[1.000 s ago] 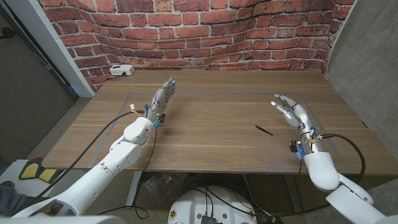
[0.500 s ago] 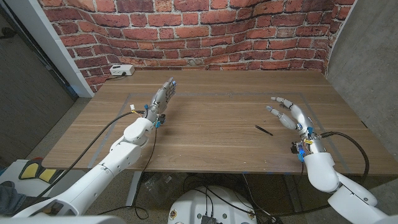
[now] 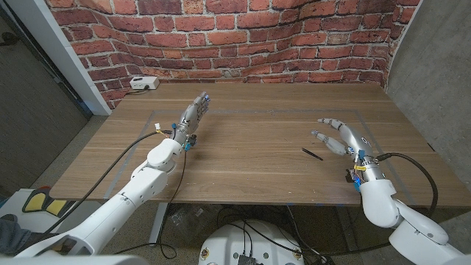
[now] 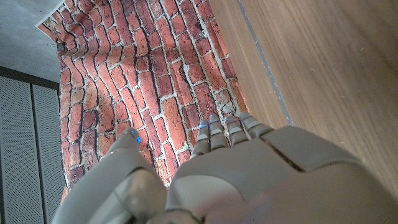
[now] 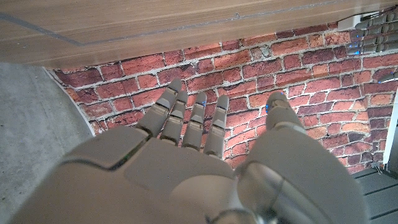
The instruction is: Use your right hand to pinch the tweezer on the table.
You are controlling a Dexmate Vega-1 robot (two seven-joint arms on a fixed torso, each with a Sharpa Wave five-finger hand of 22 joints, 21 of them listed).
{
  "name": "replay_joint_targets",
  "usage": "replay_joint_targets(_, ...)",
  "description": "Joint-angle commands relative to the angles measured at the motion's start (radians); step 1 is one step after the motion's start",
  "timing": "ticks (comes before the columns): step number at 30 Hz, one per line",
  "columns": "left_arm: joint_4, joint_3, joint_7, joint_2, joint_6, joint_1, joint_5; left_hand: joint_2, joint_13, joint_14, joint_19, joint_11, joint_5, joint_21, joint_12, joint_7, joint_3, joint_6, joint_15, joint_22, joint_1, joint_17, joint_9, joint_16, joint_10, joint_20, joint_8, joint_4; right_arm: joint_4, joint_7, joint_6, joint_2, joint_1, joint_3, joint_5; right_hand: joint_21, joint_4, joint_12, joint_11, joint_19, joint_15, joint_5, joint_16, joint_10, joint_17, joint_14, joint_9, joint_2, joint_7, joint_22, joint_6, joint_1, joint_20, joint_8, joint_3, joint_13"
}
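Hovering my right hand empty, fingers spread, just beside the black tweezer lying on the wooden table, so I can pinch it.

Matt wood-grain table, wrinkled brick-print sheet, smooth plastic-looking right hand.

White rounded arm shells, grey segmented left hand and right hand, black cables, blue wrist connectors
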Motion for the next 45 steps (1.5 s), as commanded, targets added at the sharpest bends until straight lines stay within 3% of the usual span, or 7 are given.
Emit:
replay_joint_targets(1,-0.001,0.003,-0.008,0.006,0.013,-0.005,0.001,0.006,0.001,0.009,-0.005,-0.004,-0.003,-0.003,-0.003,0.003,0.003,0.008,0.0,0.004,-0.001,0.001,0.005,0.0,0.01,0.008,-0.003,-0.004,-0.064,0.028,-0.175,-0.047,0.005,-0.043,-0.113,0.007,0.002,0.007,0.002,0.007,-0.003,0.001,-0.002,0.012,0.0,0.008,0.002,0.002,0.001,0.003,0.011,0.015,0.0,0.003,0.009,0.002)
replay_joint_targets(12,0.005,0.004,-0.013,0.005,0.014,-0.008,-0.002,0.006,0.001,0.01,-0.007,-0.003,-0.004,-0.004,-0.004,0.003,0.002,0.01,0.0,0.004,0.0,0.002,0.005,0.0,0.01,0.009,-0.004,-0.005,-0.122,0.118,-0.377,-0.094,0.052,-0.126,-0.206,0.005,0.003,0.006,-0.012,0.007,-0.008,0.001,-0.004,0.014,0.0,0.008,0.002,-0.001,-0.003,0.004,0.034,0.035,-0.001,0.007,0.011,0.002)
replay_joint_targets(31,0.011,0.01,-0.03,0.017,0.03,-0.023,0.001,0.008,0.002,0.01,-0.013,-0.002,-0.005,-0.007,-0.006,0.005,0.0,0.012,0.002,0.005,0.002,0.002,0.006,-0.001,0.01,0.011,-0.006,-0.005,-0.187,0.312,-0.661,-0.175,0.191,-0.28,-0.222,0.0,0.006,-0.006,-0.008,-0.003,-0.005,0.001,-0.011,-0.009,0.0,-0.011,0.004,-0.005,-0.004,0.005,0.047,0.057,0.0,0.004,0.013,0.002)
replay_joint_targets(45,0.017,0.01,-0.033,0.016,0.032,-0.027,-0.001,0.01,0.002,0.01,-0.014,-0.002,-0.005,-0.007,-0.008,0.005,0.0,0.013,0.002,0.005,0.003,0.002,0.006,-0.001,0.009,0.013,-0.008,-0.006,-0.2,0.356,-0.809,-0.21,0.293,-0.41,-0.224,0.002,0.01,-0.009,-0.006,0.002,-0.005,0.001,-0.005,-0.013,0.0,-0.001,0.005,-0.01,-0.014,0.006,0.069,0.069,0.006,0.005,0.012,0.003)
